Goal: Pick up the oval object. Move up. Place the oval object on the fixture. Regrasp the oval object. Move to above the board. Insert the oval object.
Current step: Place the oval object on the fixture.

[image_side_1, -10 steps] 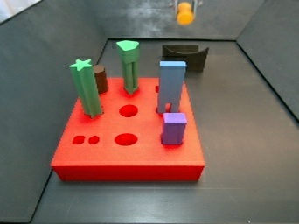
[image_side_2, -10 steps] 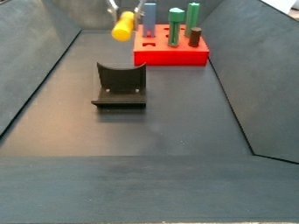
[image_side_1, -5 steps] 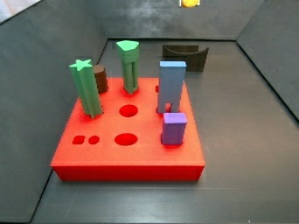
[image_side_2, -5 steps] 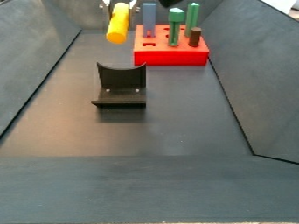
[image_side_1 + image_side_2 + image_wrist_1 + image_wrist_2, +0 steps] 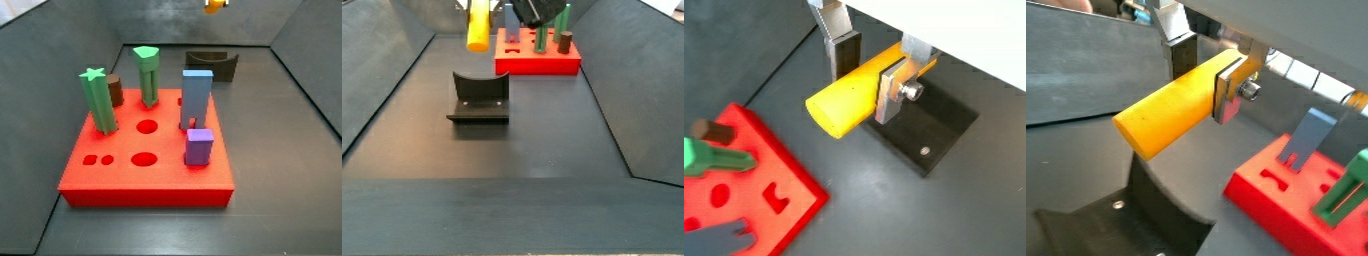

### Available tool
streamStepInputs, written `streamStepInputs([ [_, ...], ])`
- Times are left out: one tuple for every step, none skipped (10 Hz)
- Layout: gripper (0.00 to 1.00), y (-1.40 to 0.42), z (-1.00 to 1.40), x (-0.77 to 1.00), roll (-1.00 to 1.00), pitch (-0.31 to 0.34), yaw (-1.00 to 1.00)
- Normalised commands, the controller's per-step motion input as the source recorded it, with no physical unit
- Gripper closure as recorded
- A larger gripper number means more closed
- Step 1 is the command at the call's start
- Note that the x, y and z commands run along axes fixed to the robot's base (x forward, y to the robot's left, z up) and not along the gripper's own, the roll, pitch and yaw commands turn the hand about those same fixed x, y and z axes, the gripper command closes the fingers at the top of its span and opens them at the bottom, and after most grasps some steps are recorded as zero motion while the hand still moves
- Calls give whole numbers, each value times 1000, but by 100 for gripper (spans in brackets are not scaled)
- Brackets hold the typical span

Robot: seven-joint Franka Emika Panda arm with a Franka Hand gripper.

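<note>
The gripper (image 5: pixel 869 66) hangs high above the far end of the surface, its jaws closed on one end of the oval peg (image 5: pixel 855 92), which juts out free, well clear of everything below. Picking up and lifting look done. Left to do: set the peg in the notch of the fixture (image 5: pixel 478 98), which stands empty on the surface, regrasp it, carry it above the board (image 5: pixel 144 155) and insert it.
</note>
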Motion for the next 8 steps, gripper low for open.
streamStepInputs([
  [100,51,-24,85,-355,100,-115],
  [100,33,-15,77,-239,78,-116],
  [100,133,-1000,127,-1000,254,-36],
  [100,141,-1000,134,-1000,242,-52],
  [100,141,-1000,142,-1000,258,-86],
  [100,135,-1000,164,-925,271,-167],
  [100,135,-1000,169,-817,246,-196],
  [100,139,-1000,174,-607,181,-234],
])
